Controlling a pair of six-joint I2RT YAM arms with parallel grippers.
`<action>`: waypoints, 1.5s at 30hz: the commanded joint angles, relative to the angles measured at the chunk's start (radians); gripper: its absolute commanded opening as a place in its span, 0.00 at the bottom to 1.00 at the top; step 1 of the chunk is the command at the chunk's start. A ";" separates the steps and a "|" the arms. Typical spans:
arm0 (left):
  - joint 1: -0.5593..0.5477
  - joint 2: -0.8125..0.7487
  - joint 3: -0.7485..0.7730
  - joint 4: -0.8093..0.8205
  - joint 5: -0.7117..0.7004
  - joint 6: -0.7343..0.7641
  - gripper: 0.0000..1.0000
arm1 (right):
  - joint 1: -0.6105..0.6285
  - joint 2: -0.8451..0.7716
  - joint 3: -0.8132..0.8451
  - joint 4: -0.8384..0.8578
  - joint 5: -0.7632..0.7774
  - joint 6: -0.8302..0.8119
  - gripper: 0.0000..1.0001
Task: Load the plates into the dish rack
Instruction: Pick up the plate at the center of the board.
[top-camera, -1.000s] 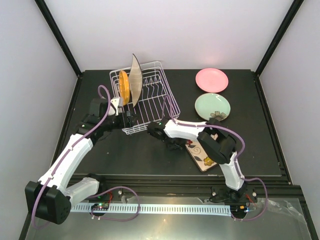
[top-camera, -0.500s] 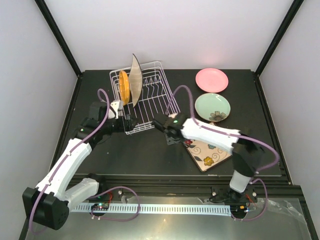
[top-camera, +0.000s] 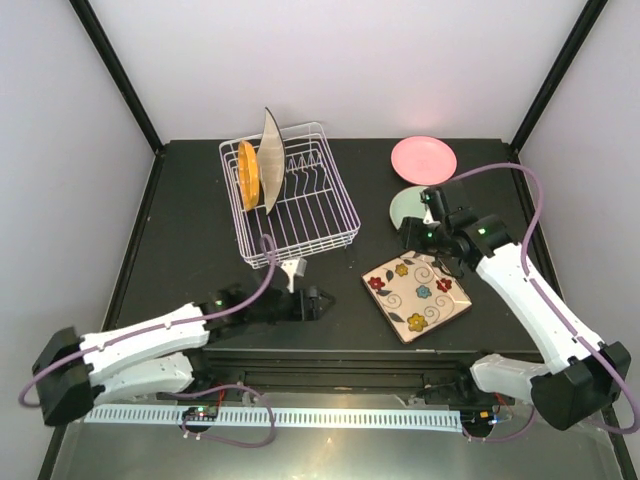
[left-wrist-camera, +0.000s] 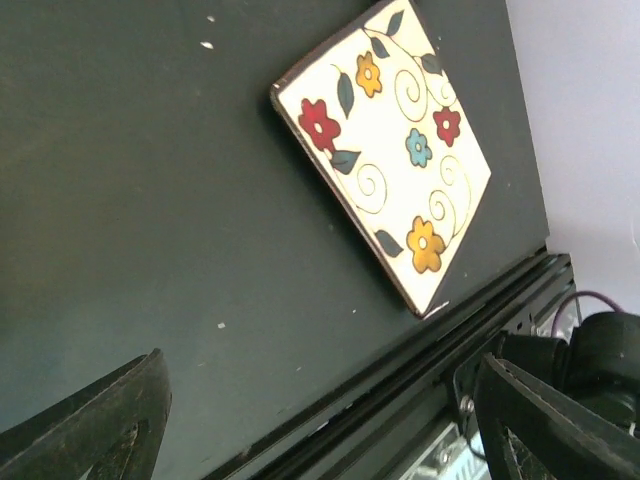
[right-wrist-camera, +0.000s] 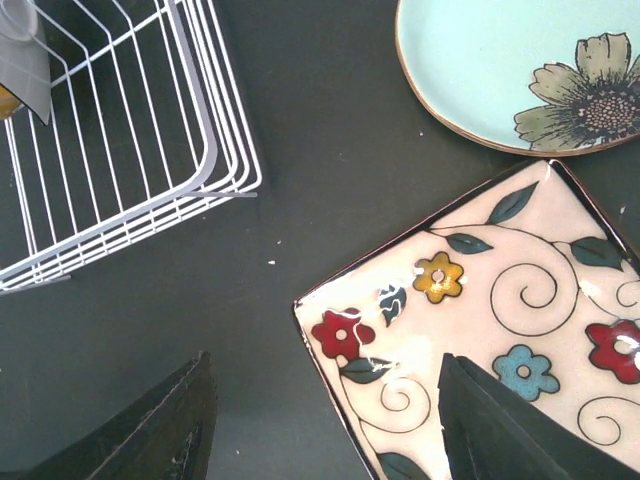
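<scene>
1. The dish rack (top-camera: 315, 205) is being shown at the back left of the dark table (top-camera: 190, 260), with the small orange plate (top-camera: 247, 172) and the beige plate (top-camera: 270, 160) being held upright among the tines at its left end.
2. The cream square plate with coloured flowers (top-camera: 417, 293) is being left flat on the table, to the right of the rack and close to the front edge.
3. The left gripper (top-camera: 322, 300) is being held low near that plate's left corner without touching it, its jaws being kept wide apart with nothing between them.
4. The right gripper (right-wrist-camera: 325, 360) is being held above the flowered plate's corner nearest the rack, jaws parted and gripping nothing.
5. The pale green plate (right-wrist-camera: 500, 70) is being partly hidden by the right arm in the overhead view, just beyond the flowered plate, while the pink plate (top-camera: 423, 158) is being left flat behind it.
</scene>
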 joint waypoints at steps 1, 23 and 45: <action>-0.132 0.145 -0.012 0.330 -0.255 -0.243 0.85 | -0.089 -0.040 -0.016 -0.002 -0.150 -0.065 0.62; -0.155 0.812 0.072 0.975 -0.298 -0.537 0.79 | -0.699 -0.158 -0.395 -0.004 -0.450 -0.149 0.61; -0.114 0.989 0.136 1.079 -0.132 -0.501 0.74 | -0.750 -0.196 -0.407 -0.026 -0.454 -0.161 0.61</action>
